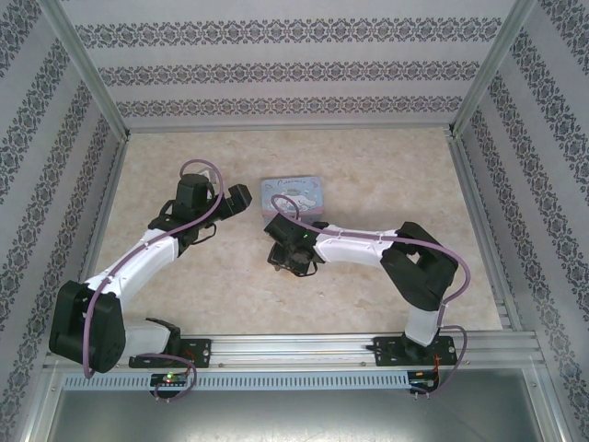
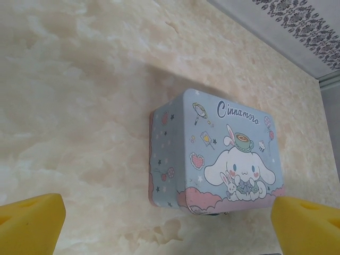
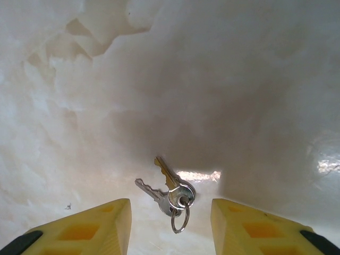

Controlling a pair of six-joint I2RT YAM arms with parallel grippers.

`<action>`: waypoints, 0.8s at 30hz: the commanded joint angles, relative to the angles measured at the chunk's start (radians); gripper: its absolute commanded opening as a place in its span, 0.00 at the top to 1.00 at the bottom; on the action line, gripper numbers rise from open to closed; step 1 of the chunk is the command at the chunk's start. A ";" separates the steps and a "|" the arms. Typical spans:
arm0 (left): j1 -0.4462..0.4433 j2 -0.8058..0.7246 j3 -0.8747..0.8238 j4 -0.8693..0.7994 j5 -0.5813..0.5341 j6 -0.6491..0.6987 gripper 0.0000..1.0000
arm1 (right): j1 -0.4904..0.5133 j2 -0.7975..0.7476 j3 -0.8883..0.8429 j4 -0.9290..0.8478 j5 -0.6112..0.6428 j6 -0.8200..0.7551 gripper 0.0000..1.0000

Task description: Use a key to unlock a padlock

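Now: right end effector (image 3: 170,212) half open, straddling key (image 3: 165,172), untouched; left end effector (image 2: 167,206) wide open, empty.

The top view looks down from high behind both arms (image 1: 156,253), taking in the whole surface (image 1: 368,166). The left wrist camera sits behind the left end effector (image 2: 169,226), facing obliquely at the tin (image 2: 212,154) ahead, which the top view shares. The right wrist camera hangs close over the surface, the key (image 3: 166,172) lying by the tips of the right end effector (image 3: 170,228).
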 commanded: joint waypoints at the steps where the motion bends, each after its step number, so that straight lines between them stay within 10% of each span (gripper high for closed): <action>1: 0.013 -0.006 -0.014 0.040 0.002 -0.014 0.01 | 0.011 0.026 0.031 -0.038 0.014 0.023 0.56; 24: 0.026 0.042 -0.034 0.108 0.026 -0.049 0.01 | 0.011 0.106 0.093 -0.108 -0.015 0.039 0.66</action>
